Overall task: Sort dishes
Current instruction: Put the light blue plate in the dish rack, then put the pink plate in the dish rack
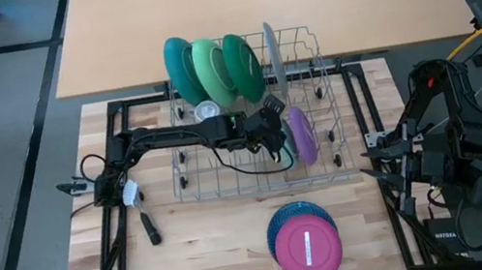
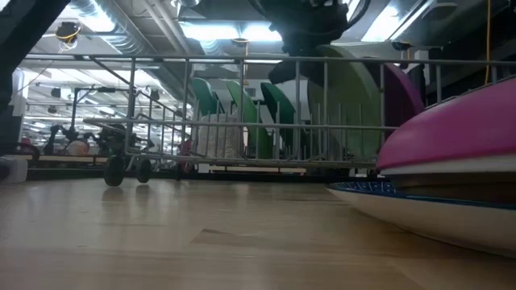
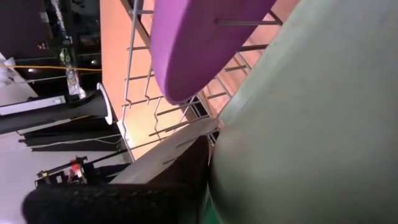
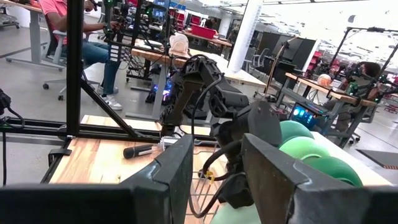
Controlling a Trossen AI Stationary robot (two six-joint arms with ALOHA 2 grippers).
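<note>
You had the left gripper [image 1: 277, 129] reached out over the wire dish rack [image 1: 229, 181], at the pale green dish [image 3: 311, 124] standing just beside the purple plate [image 1: 302, 135] near the rack's right end; whether its claw was gripping, letting go or already clear, I couldn't tell from any view. Racked upright, left to right: teal plate [image 1: 179, 67], two green plates [image 1: 210, 69], grey plate [image 1: 272, 51], then the pale green dish and the purple one. Left on the table, in front of the rack: a pink plate [image 1: 307, 249] stacked on a blue patterned plate [image 1: 286, 218], maybe more under them. The right gripper [image 4: 214, 168] was parked off the table's right edge, claw open and empty. My read: you were over halfway, the stack outstanding.
</note>
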